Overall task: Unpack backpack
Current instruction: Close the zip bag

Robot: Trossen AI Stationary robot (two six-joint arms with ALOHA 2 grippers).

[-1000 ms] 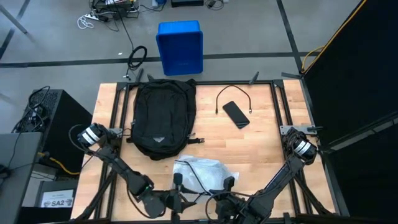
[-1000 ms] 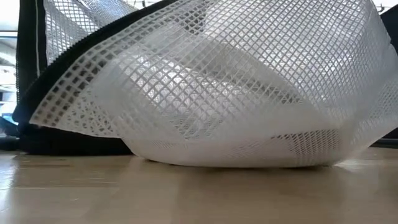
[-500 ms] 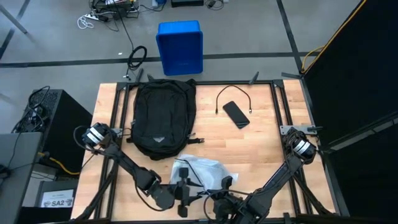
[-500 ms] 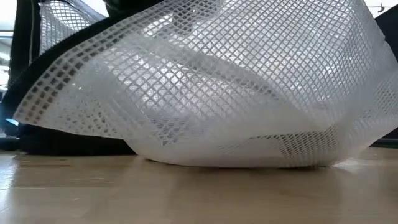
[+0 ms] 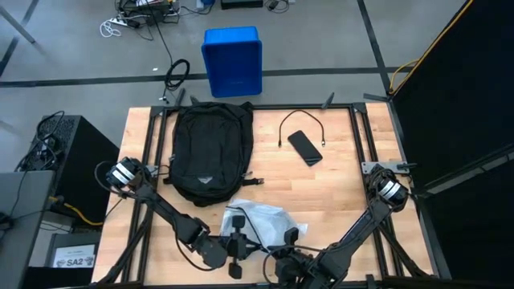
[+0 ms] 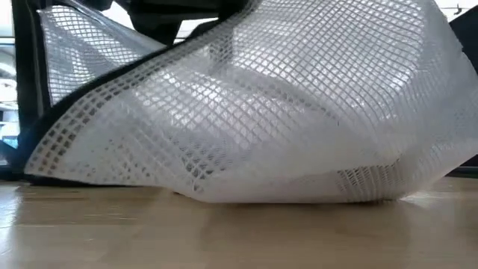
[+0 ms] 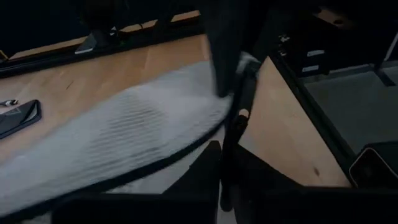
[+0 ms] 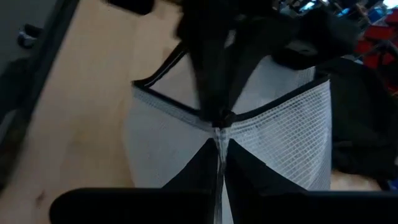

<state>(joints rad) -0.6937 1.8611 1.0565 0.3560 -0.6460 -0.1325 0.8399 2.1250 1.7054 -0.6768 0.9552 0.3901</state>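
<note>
- Fingers of the right gripper (image 8: 219,134) pinch the mesh pouch's (image 5: 261,218) dark edge, probably steadying it.
- Left gripper (image 5: 235,245) sits at the pouch's near corner; whether it grips is unclear.
- Backpack (image 5: 210,151) lies flat farther back on the tabletop (image 5: 337,193), beside phone (image 5: 304,147) and cable (image 5: 299,122).

White mesh pouch (image 7: 124,134) spread across wooden tabletop (image 7: 283,134), dark zipper edge curving along near side. Dark finger (image 7: 225,50) standing against pouch's far corner. Black phone (image 7: 18,117) lying flat beyond pouch, well apart. Dark frame rail (image 7: 93,50) along table's far edge. Blurred throughout.
</note>
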